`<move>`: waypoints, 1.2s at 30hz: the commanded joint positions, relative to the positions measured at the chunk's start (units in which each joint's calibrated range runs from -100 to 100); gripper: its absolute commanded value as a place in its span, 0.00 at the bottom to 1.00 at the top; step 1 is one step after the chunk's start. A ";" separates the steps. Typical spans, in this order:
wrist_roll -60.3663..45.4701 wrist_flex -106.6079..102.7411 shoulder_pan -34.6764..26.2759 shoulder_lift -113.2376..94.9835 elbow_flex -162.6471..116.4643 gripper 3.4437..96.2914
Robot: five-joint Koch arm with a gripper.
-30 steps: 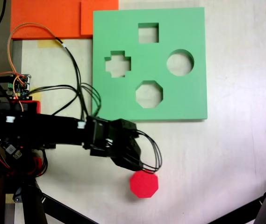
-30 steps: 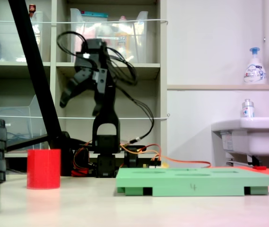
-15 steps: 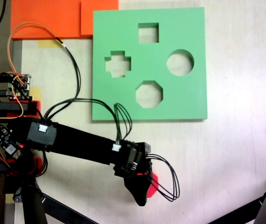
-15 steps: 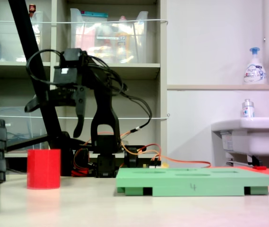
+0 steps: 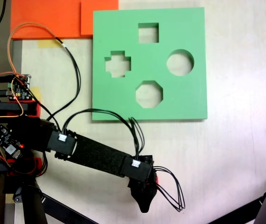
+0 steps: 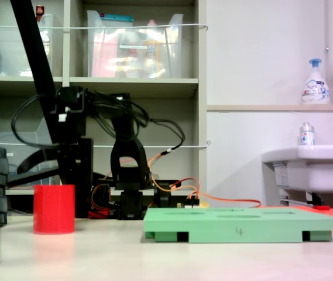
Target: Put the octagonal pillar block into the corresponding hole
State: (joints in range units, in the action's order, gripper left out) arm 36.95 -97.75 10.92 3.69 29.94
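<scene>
Octagonal pillar block (image 6: 54, 209): upright on worktop (image 5: 235, 154), left of green board (image 6: 242, 224); corresponding hole (image 5: 149, 94) empty; fingers (image 5: 144, 198) over block, state indeterminable; grasp and insertion outstanding.

White tabletop (image 5: 235, 158) carries everything. Green foam board (image 5: 184, 93) lies flat at 12 o'clock in the first exterior view, with square, cross, round and octagonal hole (image 5: 149, 94) cutouts. Orange sheet (image 5: 44, 18) at 11 o'clock touches the board's corner. Arm base with circuit board (image 5: 18, 86) and wires at 9 o'clock. Red octagonal pillar block (image 6: 54, 209) stands upright on the tabletop, well apart from the board in the second exterior view; mostly hidden under the arm at 6 o'clock in the first exterior view.
</scene>
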 commanded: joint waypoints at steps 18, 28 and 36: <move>-2.25 -2.25 1.27 4.97 0.97 0.74; -3.61 -2.25 1.66 4.27 0.87 0.45; -3.47 -2.25 2.00 2.17 -1.02 0.32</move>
State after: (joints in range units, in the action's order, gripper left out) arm 33.72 -98.14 12.53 7.52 29.35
